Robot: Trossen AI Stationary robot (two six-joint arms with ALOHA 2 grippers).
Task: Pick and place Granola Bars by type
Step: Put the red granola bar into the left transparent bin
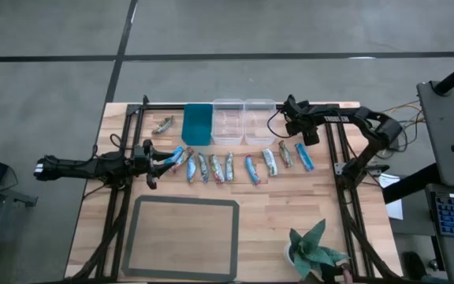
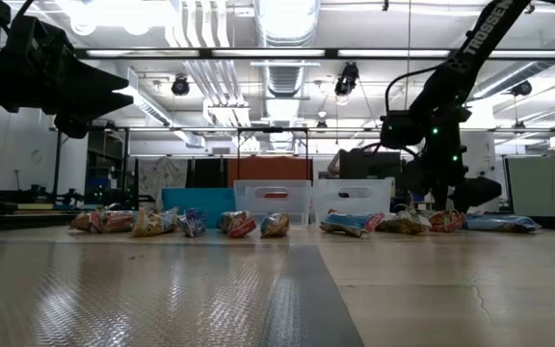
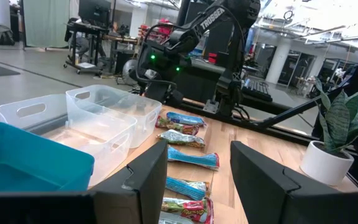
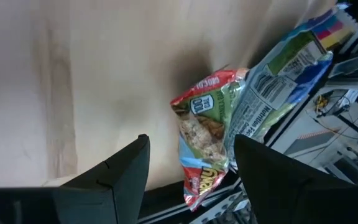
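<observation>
Right wrist view: right gripper is spread, hanging right above a reddish granola bar; left gripper is spread too, bars lying ahead on the counter.

Wooden table: bars, bins, mat, plant

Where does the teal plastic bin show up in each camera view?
High view: teal plastic bin at the table's far edge, left of centre.
Low view: at the back, left of centre.
Left wrist view: nearest the camera.
Right wrist view: not in it.
Landmark: clear plastic bins adjoining.
</observation>
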